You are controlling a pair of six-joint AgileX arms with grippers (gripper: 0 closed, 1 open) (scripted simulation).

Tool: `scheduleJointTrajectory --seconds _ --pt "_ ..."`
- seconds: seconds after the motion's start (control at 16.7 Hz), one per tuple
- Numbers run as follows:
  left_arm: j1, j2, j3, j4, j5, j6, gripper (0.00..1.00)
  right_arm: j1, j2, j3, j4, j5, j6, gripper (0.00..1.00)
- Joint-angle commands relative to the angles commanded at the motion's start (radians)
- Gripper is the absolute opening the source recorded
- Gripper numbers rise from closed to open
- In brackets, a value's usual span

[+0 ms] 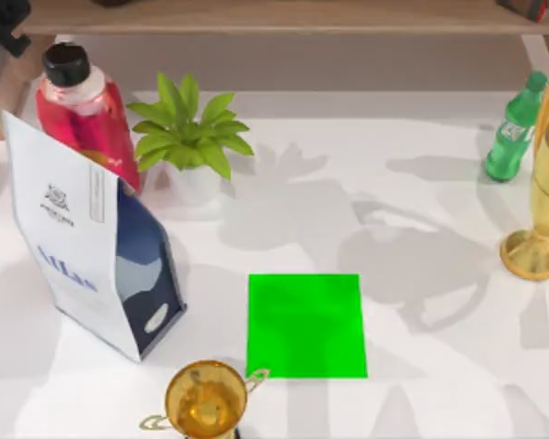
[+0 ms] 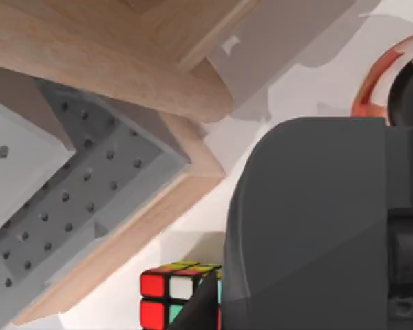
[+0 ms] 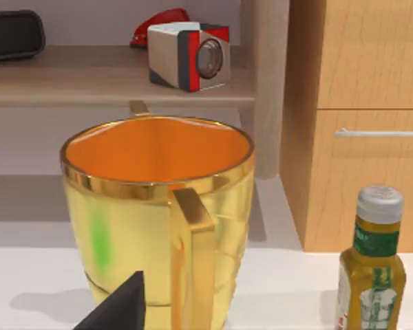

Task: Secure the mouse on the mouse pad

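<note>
green mouse pad [image 1: 306, 326] bare, near front trophy [image 1: 204, 400]

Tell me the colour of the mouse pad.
Plain bright green, with no pattern; the mouse pad shows best in the top view.

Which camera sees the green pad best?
The top view: the whole green pad lies flat and bare on the table. The right wrist view catches just a green glint on the gold cup; the left wrist view faces elsewhere.
</note>
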Motion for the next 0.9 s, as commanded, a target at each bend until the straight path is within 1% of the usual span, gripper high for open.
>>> scheduleJointTrajectory --seconds 0.36,0.54,0.72,0.9 --pt "-0.339 0.129 0.073 -0.004 0.01 -0.747 0.0 0.0 0.0 0.0 0.0 0.0 0.0 1.0" --pt "-0.488 0.234 0.073 -0.033 0.027 -1.064 0.0 0.0 0.0 0.0 0.0 0.0 0.0 1.0" --pt "-0.6 0.346 0.055 -0.079 0.054 -1.301 0.0 0.0 0.0 0.0 0.0 0.0 0.0 1.0" --pt "-0.669 0.441 0.028 -0.126 0.085 -1.444 0.0 0.0 0.0 0.0 0.0 0.0 0.0 1.0"
